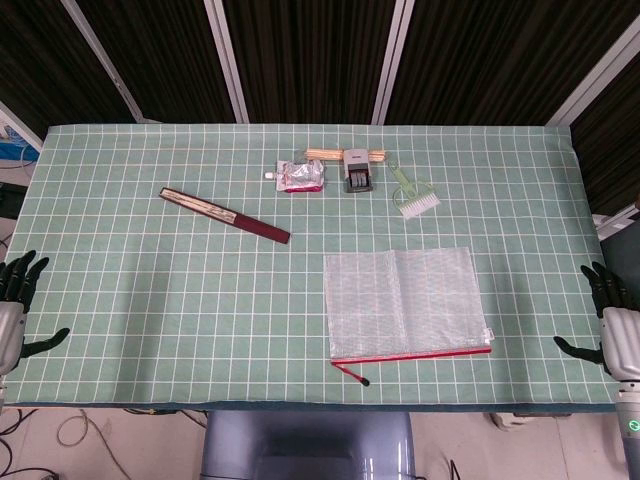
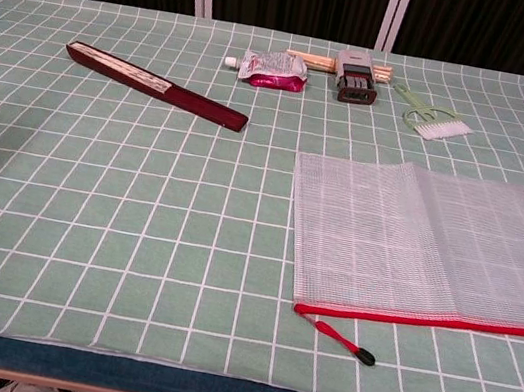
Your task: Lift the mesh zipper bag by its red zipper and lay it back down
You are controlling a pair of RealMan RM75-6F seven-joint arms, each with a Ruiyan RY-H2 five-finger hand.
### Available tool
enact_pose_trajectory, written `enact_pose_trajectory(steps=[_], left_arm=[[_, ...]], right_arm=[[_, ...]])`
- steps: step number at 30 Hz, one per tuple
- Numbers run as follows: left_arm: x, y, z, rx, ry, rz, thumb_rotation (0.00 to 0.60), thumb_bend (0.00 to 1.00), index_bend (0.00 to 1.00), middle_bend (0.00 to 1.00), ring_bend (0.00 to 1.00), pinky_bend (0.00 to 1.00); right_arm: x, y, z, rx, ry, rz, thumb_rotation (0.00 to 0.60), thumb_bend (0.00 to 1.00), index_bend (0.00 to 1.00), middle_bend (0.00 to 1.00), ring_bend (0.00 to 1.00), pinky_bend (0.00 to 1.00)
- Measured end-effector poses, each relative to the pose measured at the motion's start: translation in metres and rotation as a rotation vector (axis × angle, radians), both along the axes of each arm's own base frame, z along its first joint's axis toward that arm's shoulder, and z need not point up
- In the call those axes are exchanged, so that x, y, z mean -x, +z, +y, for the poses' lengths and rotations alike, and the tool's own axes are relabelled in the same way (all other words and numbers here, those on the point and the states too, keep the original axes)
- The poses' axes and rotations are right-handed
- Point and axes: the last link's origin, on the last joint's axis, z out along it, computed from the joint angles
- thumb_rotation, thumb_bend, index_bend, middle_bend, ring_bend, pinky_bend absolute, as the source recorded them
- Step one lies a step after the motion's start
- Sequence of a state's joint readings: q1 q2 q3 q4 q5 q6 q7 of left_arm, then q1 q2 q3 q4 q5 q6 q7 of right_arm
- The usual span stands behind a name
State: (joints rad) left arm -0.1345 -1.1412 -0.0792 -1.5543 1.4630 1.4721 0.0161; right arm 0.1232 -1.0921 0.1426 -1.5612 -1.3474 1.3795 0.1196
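The clear mesh zipper bag (image 1: 405, 300) (image 2: 426, 245) lies flat on the green checked table cloth, right of centre. Its red zipper (image 1: 412, 353) (image 2: 433, 322) runs along the near edge, and a red pull cord with a black tip (image 1: 352, 373) (image 2: 343, 342) trails off the near left corner. My left hand (image 1: 18, 300) hangs beside the table's left edge, fingers spread, holding nothing. My right hand (image 1: 610, 315) hangs beside the right edge, likewise spread and empty. Both hands are far from the bag and show only in the head view.
A dark red folded fan (image 1: 224, 214) (image 2: 155, 85) lies at the left middle. At the back stand a crumpled pink tube (image 1: 298, 177) (image 2: 269, 70), a stamp (image 1: 358, 172) (image 2: 355, 77) on wooden sticks (image 1: 330, 154), and a green brush (image 1: 412, 193) (image 2: 432, 119).
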Motion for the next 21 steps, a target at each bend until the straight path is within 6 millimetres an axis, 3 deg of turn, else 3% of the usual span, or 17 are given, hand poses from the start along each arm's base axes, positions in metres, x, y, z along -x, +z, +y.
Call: enact_pose_trajectory(steps=[21], left_arm=[[-0.0011, -0.0035, 0.0022, 0.013, 0.004, 0.002, 0.600, 0.02, 0.00, 0.00, 0.00, 0.00]], right_arm=[[-0.0025, -0.0003, -0.0011, 0.002, 0.017, -0.002, 0.600, 0.06, 0.00, 0.00, 0.00, 0.21]])
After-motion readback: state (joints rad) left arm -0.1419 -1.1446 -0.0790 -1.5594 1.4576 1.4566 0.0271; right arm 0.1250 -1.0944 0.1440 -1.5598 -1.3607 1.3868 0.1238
